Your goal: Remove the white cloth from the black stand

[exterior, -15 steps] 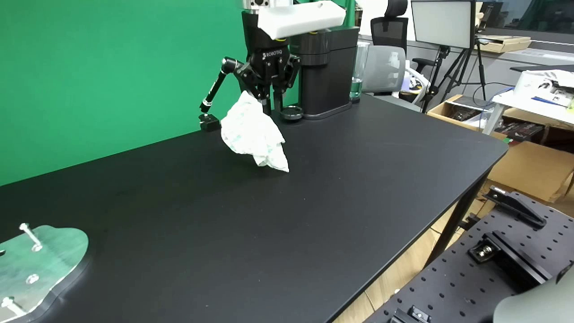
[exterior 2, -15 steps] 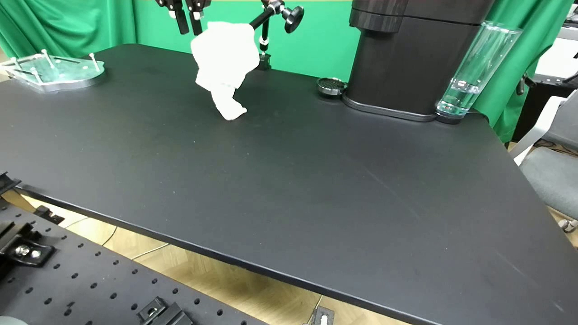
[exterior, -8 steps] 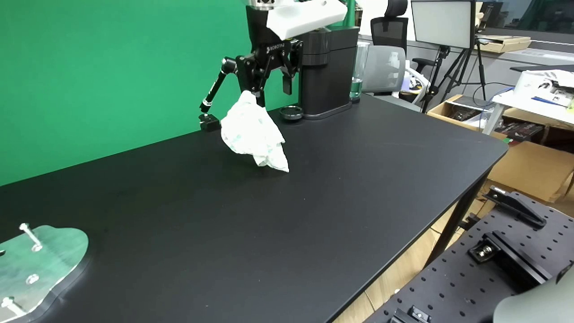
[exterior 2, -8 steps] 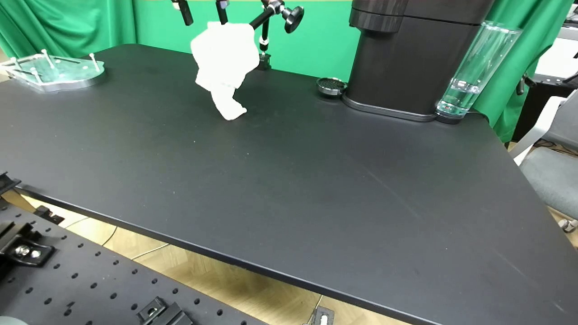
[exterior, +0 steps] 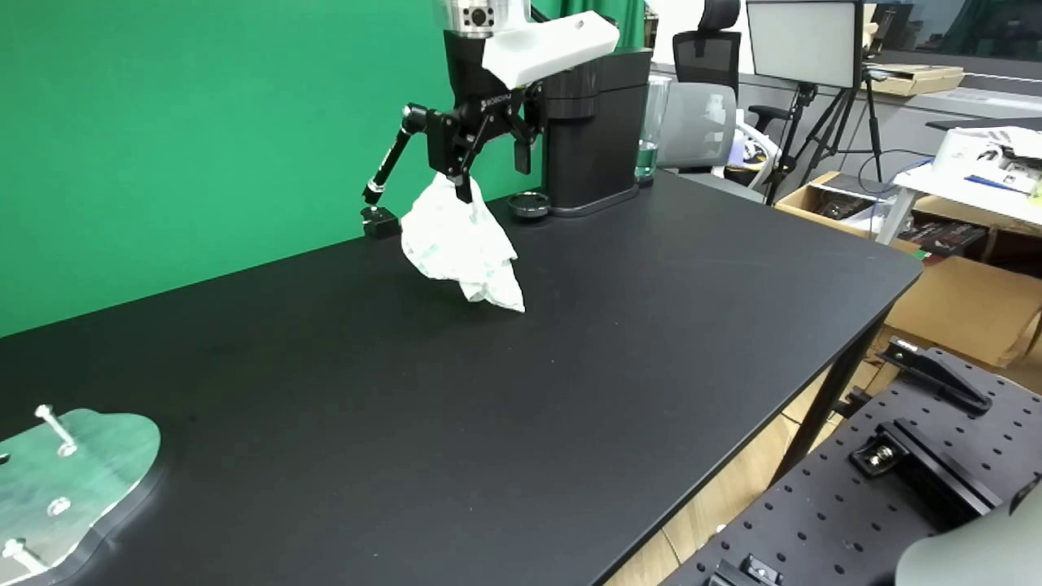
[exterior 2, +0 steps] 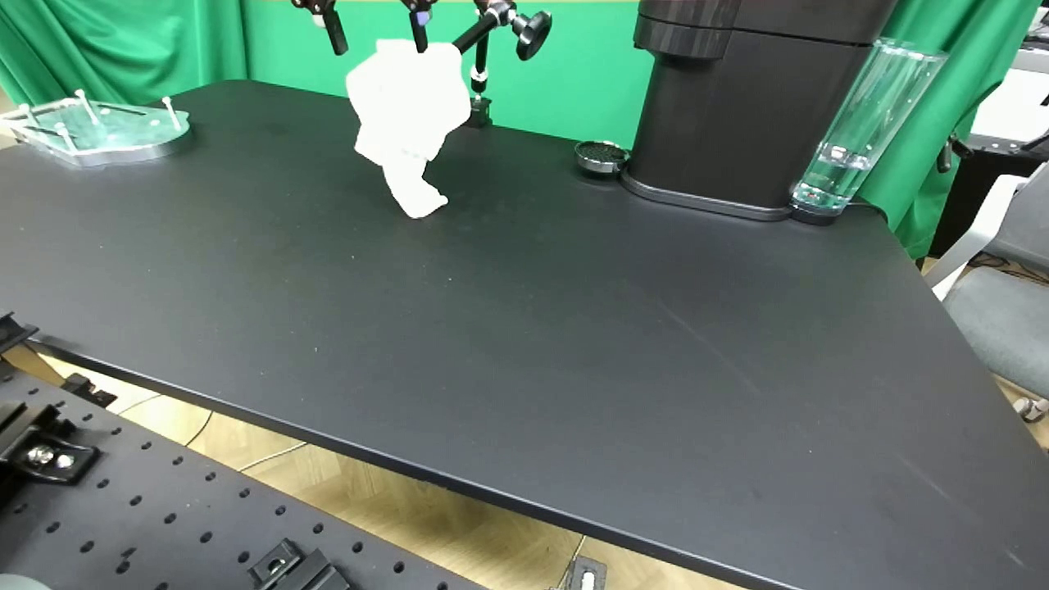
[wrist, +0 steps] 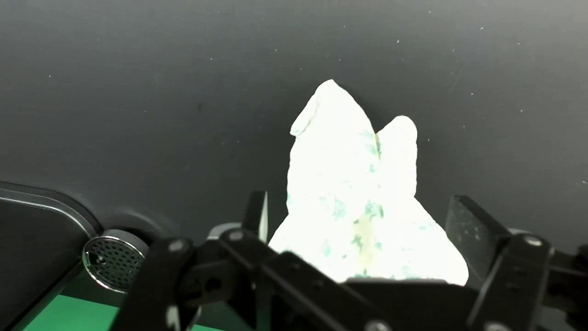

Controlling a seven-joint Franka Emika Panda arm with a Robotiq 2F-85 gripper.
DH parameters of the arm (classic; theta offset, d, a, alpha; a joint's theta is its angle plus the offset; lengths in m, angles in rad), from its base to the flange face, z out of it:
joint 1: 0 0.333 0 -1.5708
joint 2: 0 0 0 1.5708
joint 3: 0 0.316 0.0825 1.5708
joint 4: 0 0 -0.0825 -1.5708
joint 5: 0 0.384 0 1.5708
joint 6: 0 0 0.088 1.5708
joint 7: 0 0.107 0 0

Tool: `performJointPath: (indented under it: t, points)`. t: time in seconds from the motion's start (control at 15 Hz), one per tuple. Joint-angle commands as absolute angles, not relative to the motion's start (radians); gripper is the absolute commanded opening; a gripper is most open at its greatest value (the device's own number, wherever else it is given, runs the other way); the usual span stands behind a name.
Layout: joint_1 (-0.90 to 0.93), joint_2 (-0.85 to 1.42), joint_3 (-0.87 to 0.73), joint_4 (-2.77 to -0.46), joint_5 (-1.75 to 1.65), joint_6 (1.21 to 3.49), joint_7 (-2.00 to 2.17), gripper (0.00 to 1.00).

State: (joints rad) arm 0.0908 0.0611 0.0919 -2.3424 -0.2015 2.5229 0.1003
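The white cloth point(exterior: 462, 244) hangs draped over the arm of the black stand point(exterior: 391, 163), its lower tip drooping toward the table. In an exterior view the stand's black rod and knob point(exterior 2: 533, 35) come out behind the cloth point(exterior 2: 410, 98); the part beneath the cloth is hidden. My gripper point(exterior: 493, 175) is open, with one finger overlapping the cloth's top. An exterior view puts the gripper point(exterior 2: 379, 43) at the height of the cloth's upper edge. In the wrist view the green-patterned cloth point(wrist: 340, 174) lies across the gap of the gripper point(wrist: 360, 214), neither finger pinching it.
A black coffee machine point(exterior: 598, 130) stands right of the stand, with a round metal drip tray point(exterior: 529, 205) at its foot and a clear water tank point(exterior 2: 860, 131) at its side. A clear plate with upright pegs point(exterior 2: 106, 127) sits on the black table point(exterior 2: 524, 328).
My gripper's fingers have spread from close together to wide apart. The gripper has moved a little level, one finger now showing in front of the cloth's top. The cloth has not moved.
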Motion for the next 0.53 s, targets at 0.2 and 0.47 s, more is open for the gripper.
performJointPath:
  t: [0.2, 0.47]
  points:
    - [0.088, 0.125, 0.073, -2.271, -0.2, 2.52, 0.054, 0.68]
    - [0.091, 0.161, 0.072, -2.234, -0.2, 2.52, 0.021, 0.39]
